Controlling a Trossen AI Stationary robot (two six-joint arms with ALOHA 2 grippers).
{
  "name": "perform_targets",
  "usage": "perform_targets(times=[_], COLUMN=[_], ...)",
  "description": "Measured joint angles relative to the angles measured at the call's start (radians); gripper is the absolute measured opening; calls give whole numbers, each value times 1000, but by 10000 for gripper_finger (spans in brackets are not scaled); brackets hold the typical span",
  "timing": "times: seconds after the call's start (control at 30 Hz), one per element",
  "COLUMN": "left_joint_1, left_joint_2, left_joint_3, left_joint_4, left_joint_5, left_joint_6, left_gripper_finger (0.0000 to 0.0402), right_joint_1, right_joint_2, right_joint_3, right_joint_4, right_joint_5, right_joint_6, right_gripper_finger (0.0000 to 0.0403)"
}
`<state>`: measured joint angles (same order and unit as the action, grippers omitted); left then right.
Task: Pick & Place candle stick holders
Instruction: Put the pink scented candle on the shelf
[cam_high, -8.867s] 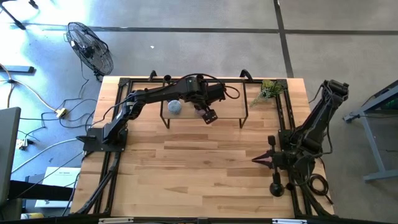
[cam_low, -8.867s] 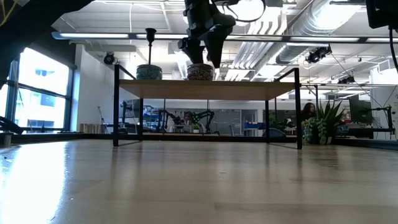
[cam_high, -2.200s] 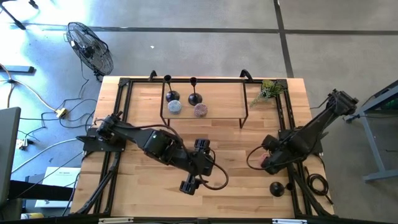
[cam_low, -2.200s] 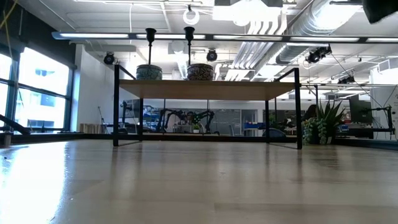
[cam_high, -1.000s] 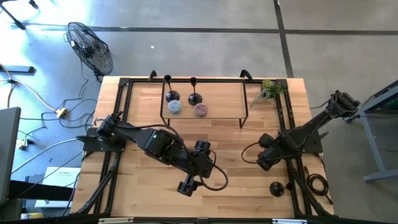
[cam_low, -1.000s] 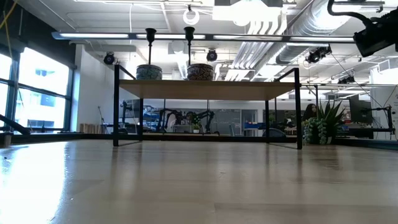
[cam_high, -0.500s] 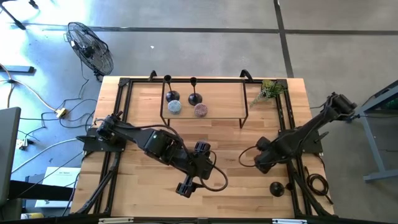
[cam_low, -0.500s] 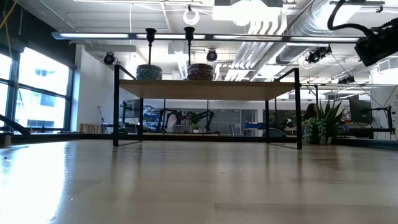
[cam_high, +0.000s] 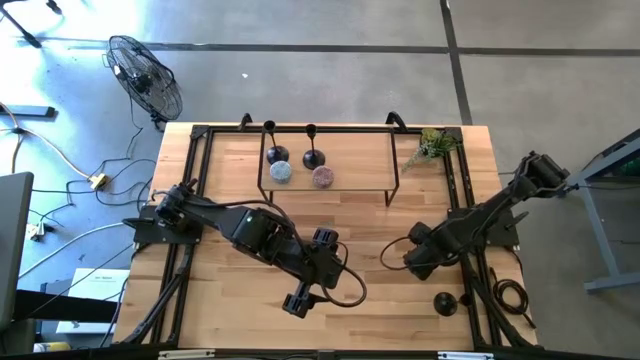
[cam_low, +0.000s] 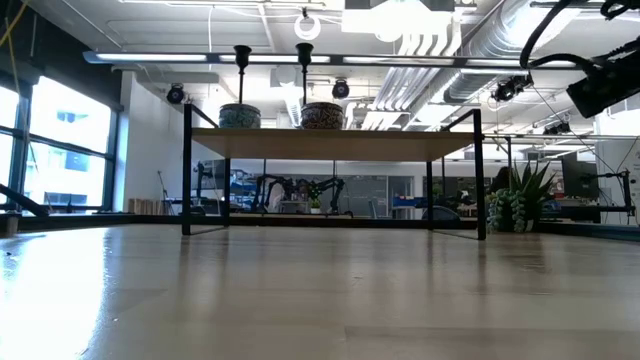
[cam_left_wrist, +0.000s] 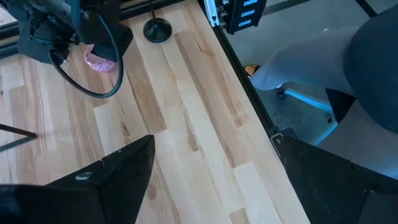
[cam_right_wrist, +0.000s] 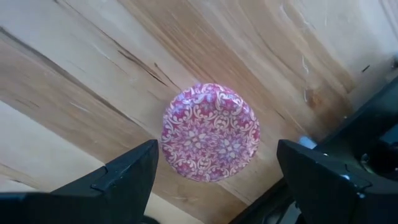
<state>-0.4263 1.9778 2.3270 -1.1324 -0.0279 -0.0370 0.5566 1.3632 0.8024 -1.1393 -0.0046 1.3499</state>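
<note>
While two holders (cam_high: 271, 152) stood on the shelf (cam_high: 350, 160), the right pincer (cam_right_wrist: 214, 180) hung released over a red disc (cam_right_wrist: 210, 132), needing to descend and grasp it.

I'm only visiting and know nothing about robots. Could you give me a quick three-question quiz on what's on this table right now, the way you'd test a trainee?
1. How many black candle stick holders stand on the raised shelf?
2. True or false: the right gripper is shut on the red patterned disc.
3. Where is the third holder? A) on the shelf B) on the table by the right arm's base C) on the floor

Key
1. Two.
2. False: its fingers are open, with the disc lying on the wood between them.
3. B.
</note>
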Motion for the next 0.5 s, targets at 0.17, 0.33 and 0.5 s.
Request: perform_targets(times=[0.17, 0.33, 0.5], left_joint_1=[0, 0, 0], left_joint_2=[0, 0, 0], left_joint_3=[0, 0, 0], left_joint_4=[0, 0, -4], left_joint_5=[1, 1, 2], left_joint_6=[0, -2, -4], left_gripper_finger=[340, 340, 340], right_joint_1=[-15, -38, -42], right_joint_2=[0, -1, -7], right_joint_3=[0, -120, -264], right_joint_4=[1, 134, 393], right_joint_5=[-5, -86, -138], right_joint_6=[3, -5, -9], right_gripper_finger=[323, 323, 323])
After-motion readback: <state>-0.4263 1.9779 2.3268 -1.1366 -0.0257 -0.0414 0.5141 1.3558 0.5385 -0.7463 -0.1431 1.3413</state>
